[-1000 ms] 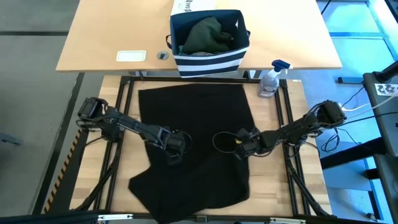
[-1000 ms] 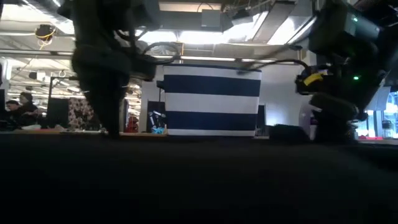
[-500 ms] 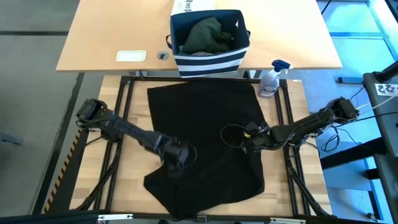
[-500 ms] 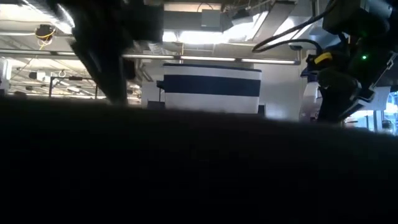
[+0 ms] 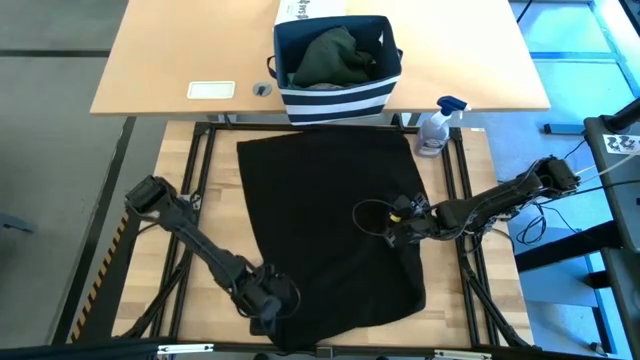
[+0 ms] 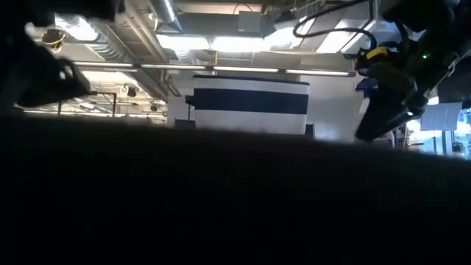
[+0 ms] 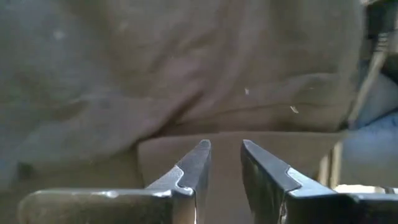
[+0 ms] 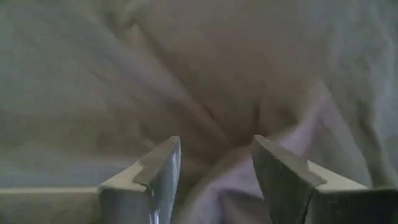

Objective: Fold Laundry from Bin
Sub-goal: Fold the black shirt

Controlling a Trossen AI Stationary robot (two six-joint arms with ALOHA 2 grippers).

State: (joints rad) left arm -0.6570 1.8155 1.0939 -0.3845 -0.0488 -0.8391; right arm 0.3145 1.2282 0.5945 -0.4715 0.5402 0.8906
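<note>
The large black cloth garment (image 5: 335, 225) lies spread on the wooden table (image 5: 450, 300) for folding; the left end effector (image 7: 224, 163) is slightly apart at its near corner, the right end effector (image 8: 214, 163) is apart, hovering above the cloth.

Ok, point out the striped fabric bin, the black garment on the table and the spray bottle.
Navy white-striped fabric bin (image 5: 335, 103), high view, striped front wall.
Black cloth garment (image 5: 330, 215), high view, flat middle.
Clear spray bottle with blue trigger (image 5: 434, 132), high view, body.
</note>
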